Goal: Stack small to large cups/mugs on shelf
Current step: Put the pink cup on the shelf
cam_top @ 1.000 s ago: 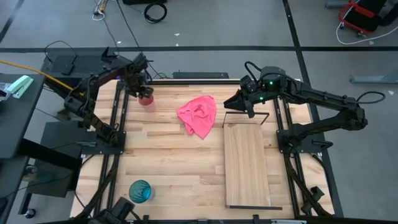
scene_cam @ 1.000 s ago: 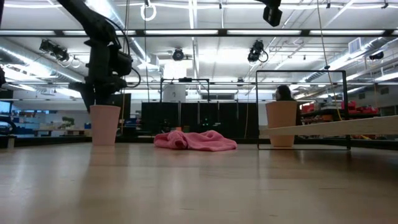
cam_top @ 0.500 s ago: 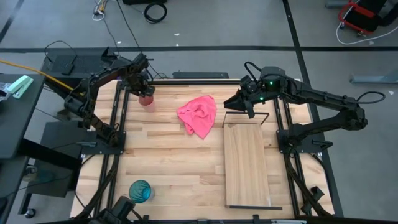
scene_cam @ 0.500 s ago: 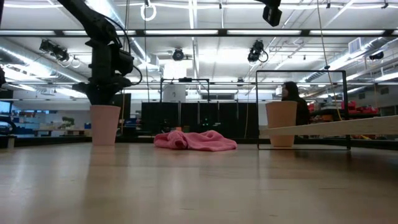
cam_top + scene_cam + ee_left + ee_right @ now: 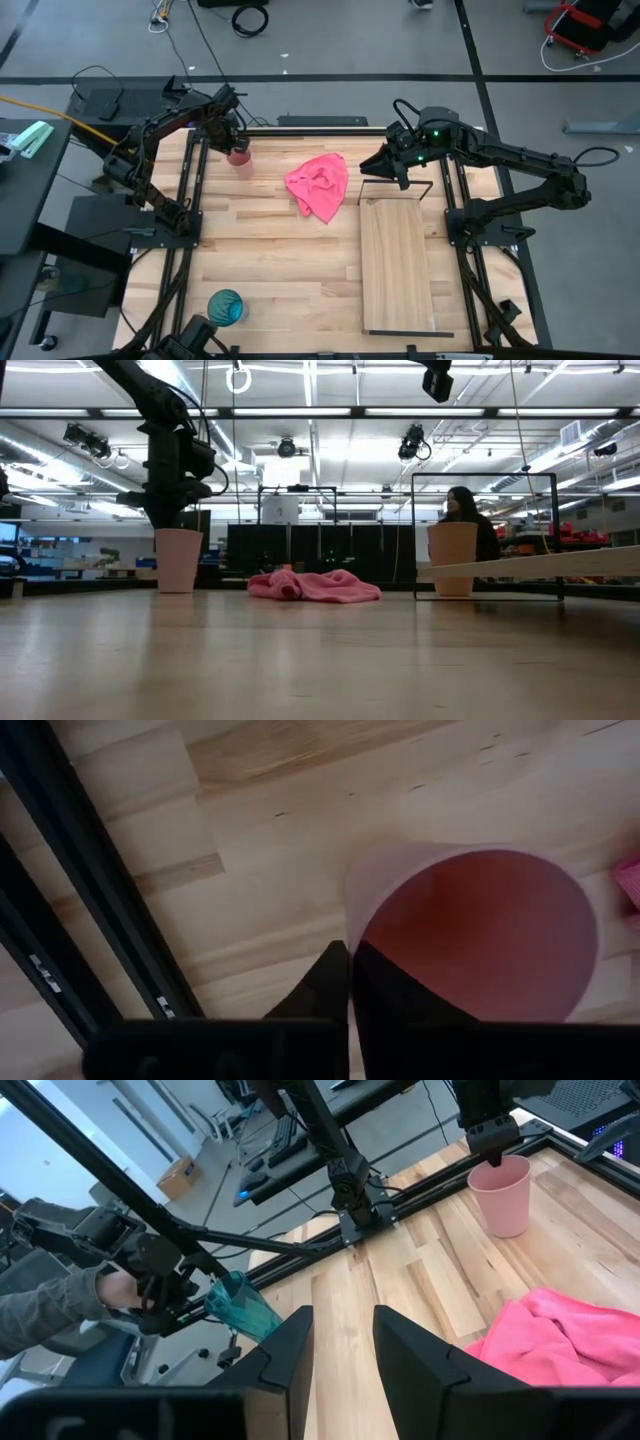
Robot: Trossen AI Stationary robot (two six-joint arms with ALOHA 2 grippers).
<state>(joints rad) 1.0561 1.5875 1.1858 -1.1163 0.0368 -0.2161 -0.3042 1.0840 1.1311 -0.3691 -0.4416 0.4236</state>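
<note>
Plank counter [image 5: 270, 250] carries the shelf [image 5: 397, 262] on its right side with the black wire frame [image 5: 395, 190] at the far end, and the pink cloth [image 5: 318, 187] lies just left of it. Left pincer [image 5: 234, 145] is at the far left corner, clenched on the rim of the pink cup [image 5: 239, 157], which stands upright on the counter, while the right pincer [image 5: 385, 165] hovers with fingers apart over the frame end of the shelf. Orange cup [image 5: 453, 559] stands by the frame in the low view, and the teal cup [image 5: 225, 306] sits at the near left, well apart from the others.
</note>
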